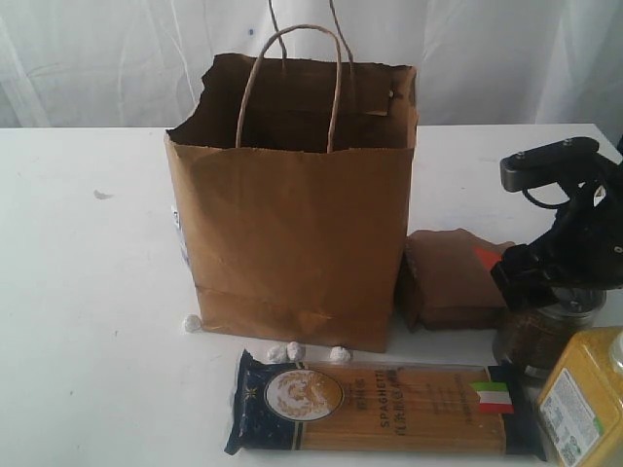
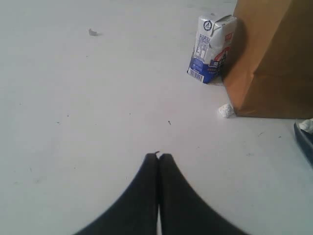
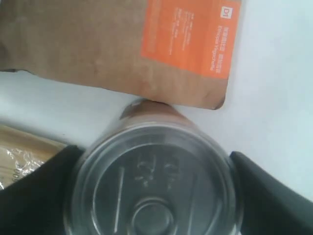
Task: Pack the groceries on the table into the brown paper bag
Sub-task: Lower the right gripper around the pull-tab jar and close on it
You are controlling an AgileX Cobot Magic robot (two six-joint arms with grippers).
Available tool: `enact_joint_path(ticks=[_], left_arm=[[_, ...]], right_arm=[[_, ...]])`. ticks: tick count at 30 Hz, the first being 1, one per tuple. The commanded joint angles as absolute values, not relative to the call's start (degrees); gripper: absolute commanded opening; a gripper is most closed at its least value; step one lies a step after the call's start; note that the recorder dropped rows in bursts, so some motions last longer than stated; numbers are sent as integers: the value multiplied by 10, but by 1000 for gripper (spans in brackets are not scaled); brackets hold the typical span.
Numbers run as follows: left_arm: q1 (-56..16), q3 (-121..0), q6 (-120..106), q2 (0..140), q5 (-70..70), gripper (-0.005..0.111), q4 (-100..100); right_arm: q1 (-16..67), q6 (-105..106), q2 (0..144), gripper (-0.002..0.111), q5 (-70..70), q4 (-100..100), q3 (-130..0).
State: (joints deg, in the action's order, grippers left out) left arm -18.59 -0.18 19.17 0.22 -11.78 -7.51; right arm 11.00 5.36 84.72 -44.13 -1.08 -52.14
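Note:
The brown paper bag (image 1: 292,243) stands open in the middle of the table (image 1: 88,292). To its right lies the orange-labelled brown pouch (image 1: 453,277), flat on the tabletop. The silver-lidded jar (image 1: 535,341) stands upright just right of the pouch, and my right gripper (image 1: 545,297) is shut on its lid (image 3: 151,181) from above. In front lies the spaghetti pack (image 1: 380,409), with the bottle of yellow grains (image 1: 584,404) at its right end. My left gripper (image 2: 158,155) is shut and empty over bare table; the exterior view does not show it. The tan-lidded jar is out of view.
A small blue and white carton (image 2: 210,49) stands against the bag's (image 2: 269,63) left side. Several white pebble-like bits (image 1: 292,350) lie along the bag's front foot, one by its corner (image 2: 226,110). A white curtain hangs behind the table.

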Motion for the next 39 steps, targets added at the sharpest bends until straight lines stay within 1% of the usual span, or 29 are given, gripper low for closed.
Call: enact_joint_path(ticks=[1, 3, 4, 28, 29, 31, 34, 36, 39], left_arm=[[-183, 0, 192, 0, -117, 0, -73], [-183, 0, 192, 0, -117, 0, -73], [-183, 0, 192, 0, -117, 0, -73], [-183, 0, 192, 0, -117, 0, -73], [-183, 0, 192, 0, -117, 0, -73], [-183, 0, 192, 0, -117, 0, -73], [-183, 0, 192, 0, -117, 0, -73], [-183, 0, 192, 0, -117, 0, -73], [-183, 0, 192, 0, -117, 0, -73]], right_arm=[[110, 65, 849, 59, -454, 5, -519], [110, 71, 849, 75, -454, 6, -519], [110, 73, 849, 79, -454, 6, -519], [110, 88, 877, 77, -435, 15, -519], [110, 88, 877, 74, -433, 15, -519], [110, 88, 877, 64, -432, 15, -519], [110, 88, 877, 42, -432, 15, -519], [110, 88, 876, 30, -432, 15, -519], [110, 88, 862, 20, -432, 15, -521]])
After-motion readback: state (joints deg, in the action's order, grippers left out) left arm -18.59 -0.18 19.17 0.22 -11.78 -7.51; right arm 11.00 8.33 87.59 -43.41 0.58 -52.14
